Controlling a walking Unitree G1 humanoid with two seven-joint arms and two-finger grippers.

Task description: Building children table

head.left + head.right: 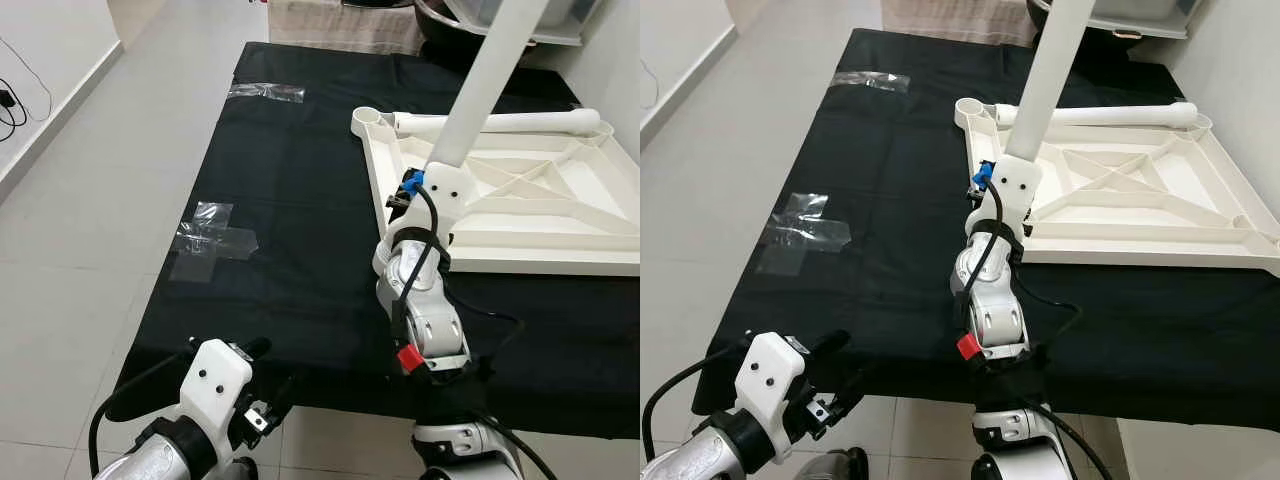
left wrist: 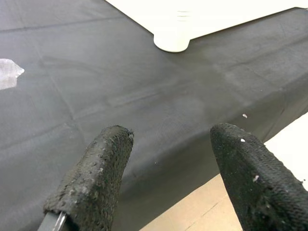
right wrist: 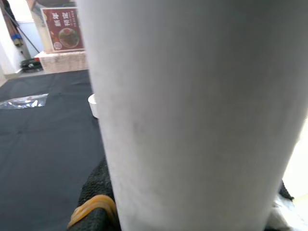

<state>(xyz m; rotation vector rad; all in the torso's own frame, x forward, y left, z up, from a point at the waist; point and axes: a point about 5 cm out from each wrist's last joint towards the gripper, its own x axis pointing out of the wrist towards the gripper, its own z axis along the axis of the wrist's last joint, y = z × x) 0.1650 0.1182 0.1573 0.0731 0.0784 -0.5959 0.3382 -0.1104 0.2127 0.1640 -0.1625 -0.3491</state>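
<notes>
Right gripper (image 1: 415,190) is clamped on the lower end of a white table leg (image 1: 490,75), holding it upright and slightly tilted over the near left corner of the upturned white tabletop (image 1: 520,215), which lies on the black-clothed workbench (image 1: 290,230) toward its far right corner with a second leg (image 1: 500,122) lying along its far edge. Left gripper (image 2: 168,168) hovers with fingers wide apart and empty over the bench's near left edge. I judge the leg a light, stiff, smooth plastic tube, likely to slip or swing if held loosely, so gripping low near the socket end looks best, with the tabletop steadied by its rim.
</notes>
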